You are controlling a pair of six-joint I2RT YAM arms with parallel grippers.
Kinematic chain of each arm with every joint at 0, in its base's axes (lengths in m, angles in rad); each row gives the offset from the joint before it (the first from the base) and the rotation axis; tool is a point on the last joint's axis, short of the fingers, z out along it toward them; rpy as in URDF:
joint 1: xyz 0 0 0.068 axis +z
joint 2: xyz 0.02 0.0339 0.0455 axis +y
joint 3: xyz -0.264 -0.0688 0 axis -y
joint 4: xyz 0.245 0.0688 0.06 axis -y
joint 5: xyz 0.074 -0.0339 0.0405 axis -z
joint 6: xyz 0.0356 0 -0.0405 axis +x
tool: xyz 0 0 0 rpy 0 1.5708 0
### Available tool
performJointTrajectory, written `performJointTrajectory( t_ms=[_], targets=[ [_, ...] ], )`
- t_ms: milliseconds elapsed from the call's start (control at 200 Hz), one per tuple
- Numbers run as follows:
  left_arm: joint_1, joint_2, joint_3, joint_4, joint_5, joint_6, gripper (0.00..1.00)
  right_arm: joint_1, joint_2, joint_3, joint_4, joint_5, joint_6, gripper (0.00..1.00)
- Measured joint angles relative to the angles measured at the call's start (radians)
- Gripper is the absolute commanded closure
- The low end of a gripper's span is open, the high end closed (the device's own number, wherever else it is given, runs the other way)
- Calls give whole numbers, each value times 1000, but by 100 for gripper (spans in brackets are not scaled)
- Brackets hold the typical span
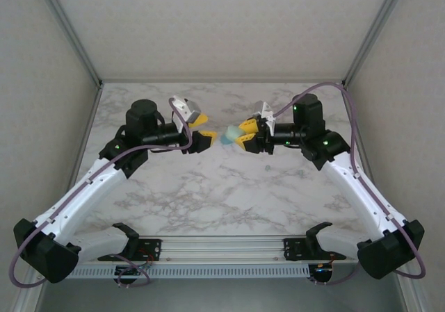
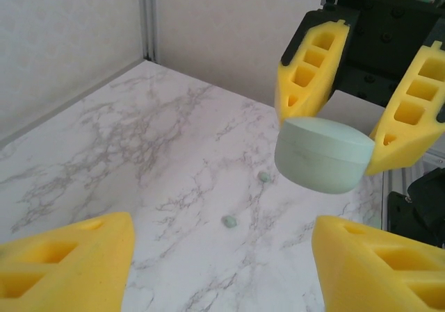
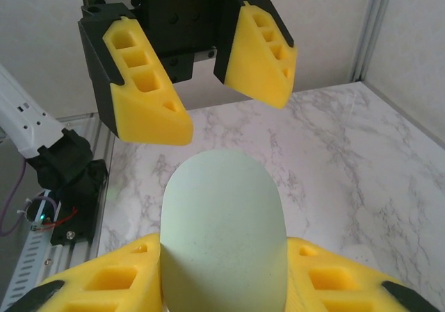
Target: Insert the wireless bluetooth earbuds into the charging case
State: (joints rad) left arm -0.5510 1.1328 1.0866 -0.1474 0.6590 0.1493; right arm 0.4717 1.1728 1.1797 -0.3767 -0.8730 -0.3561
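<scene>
The charging case (image 1: 228, 134), a pale mint pebble, hangs above the middle of the marble table. My right gripper (image 1: 236, 134) is shut on it. In the right wrist view the case (image 3: 221, 228) stands between my yellow fingers (image 3: 111, 284) and points away from the camera. My left gripper (image 1: 208, 131) faces it, a short gap to its left, open and empty. The left wrist view has the case (image 2: 323, 153) in the right gripper (image 2: 332, 142) just beyond my spread left gripper (image 2: 222, 246). Two tiny teal earbuds (image 2: 229, 220) (image 2: 263, 176) lie on the table below.
Grey enclosure walls and an aluminium post (image 2: 146, 20) border the table (image 1: 208, 187) at the back and sides. A small whitish piece (image 3: 358, 253) lies on the marble near my right fingers. The metal rail (image 1: 222, 246) with the arm bases runs along the near edge.
</scene>
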Motion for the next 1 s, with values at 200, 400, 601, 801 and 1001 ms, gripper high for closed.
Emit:
performJointTrajectory(
  t_ms=[200,400,601,801,1001],
  targets=[
    [48,-3,-68,62,44,-49,35,0,71,46,-15,-19,-19,64],
    [86,-19,-152,130,64,-102,35,0,156,99,-40,-47,-27,64],
    [88,-22,-154,170,83,-124,35,0,180,113,-40,-51,-38,65],
    [88,-23,-152,152,118,-116,35,0,188,115,-39,-72,-49,64],
    [87,-54,-149,91,133,-84,35,0,198,136,-53,-113,-72,64]
  ],
)
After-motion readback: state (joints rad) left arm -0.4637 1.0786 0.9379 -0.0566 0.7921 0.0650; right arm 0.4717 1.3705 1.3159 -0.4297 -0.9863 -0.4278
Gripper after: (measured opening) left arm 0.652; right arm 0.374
